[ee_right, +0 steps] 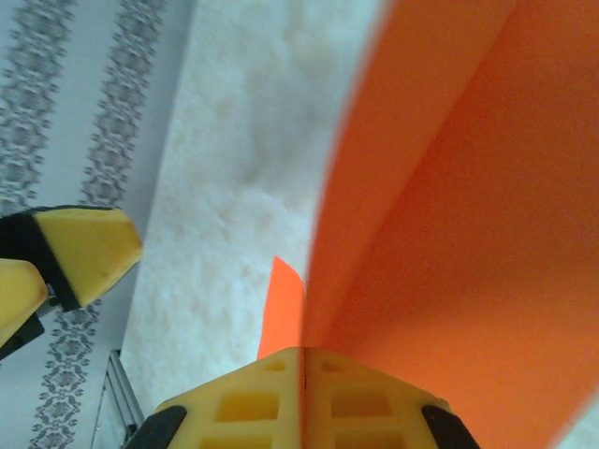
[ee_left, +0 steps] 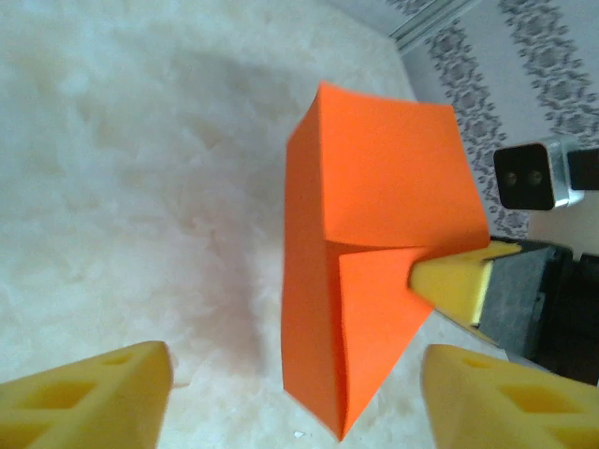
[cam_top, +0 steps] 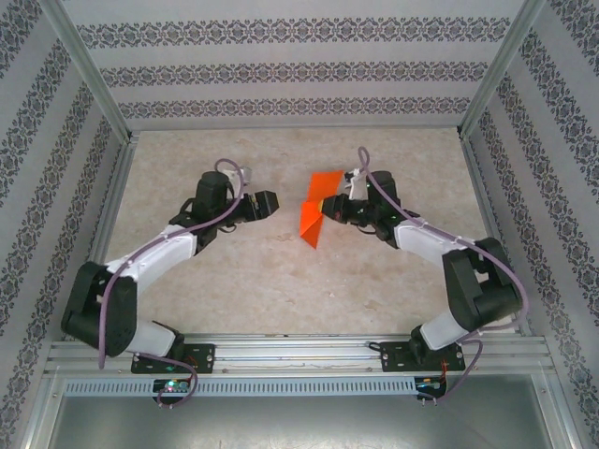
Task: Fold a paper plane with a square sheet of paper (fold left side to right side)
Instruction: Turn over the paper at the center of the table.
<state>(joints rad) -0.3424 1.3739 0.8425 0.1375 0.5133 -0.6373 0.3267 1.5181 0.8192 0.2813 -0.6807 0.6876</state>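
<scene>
The orange-red sheet of paper is folded into a layered shape with a pointed lower tip and is held up off the table at mid-table. My right gripper is shut on its right edge; in the right wrist view the closed yellow fingertips pinch the paper. In the left wrist view the paper stands upright ahead, with the right gripper's fingers clamped on its flap. My left gripper is open, a little short of the paper's lower tip, touching nothing. From above, the left gripper sits just left of the paper.
The beige table is boxed in by patterned walls with aluminium posts at the corners. A metal rail carrying both arm bases runs along the near edge.
</scene>
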